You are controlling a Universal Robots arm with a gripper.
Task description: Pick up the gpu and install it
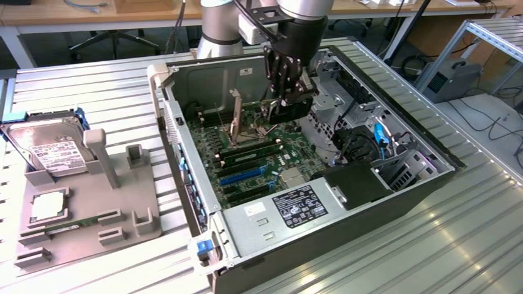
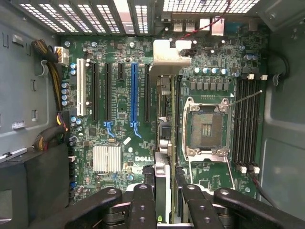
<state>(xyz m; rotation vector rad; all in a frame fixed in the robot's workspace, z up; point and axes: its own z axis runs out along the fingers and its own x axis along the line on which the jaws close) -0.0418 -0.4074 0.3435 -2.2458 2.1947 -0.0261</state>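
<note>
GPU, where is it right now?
The gpu is held edge-on between the gripper's fingers, inside the open PC case. In the wrist view it hangs above the motherboard, between the blue expansion slot and the open CPU socket.

Exterior high, oblique; wrist close, straight down; both see motherboard (image 1: 253, 162).

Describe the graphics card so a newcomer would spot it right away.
Find the open computer case lying on the metal table. Above its green board, the gripper is shut on the graphics card: a thin dark card held edge-on, with a silvery bracket at one end, unlike the fixed blue slot beside it.
</note>
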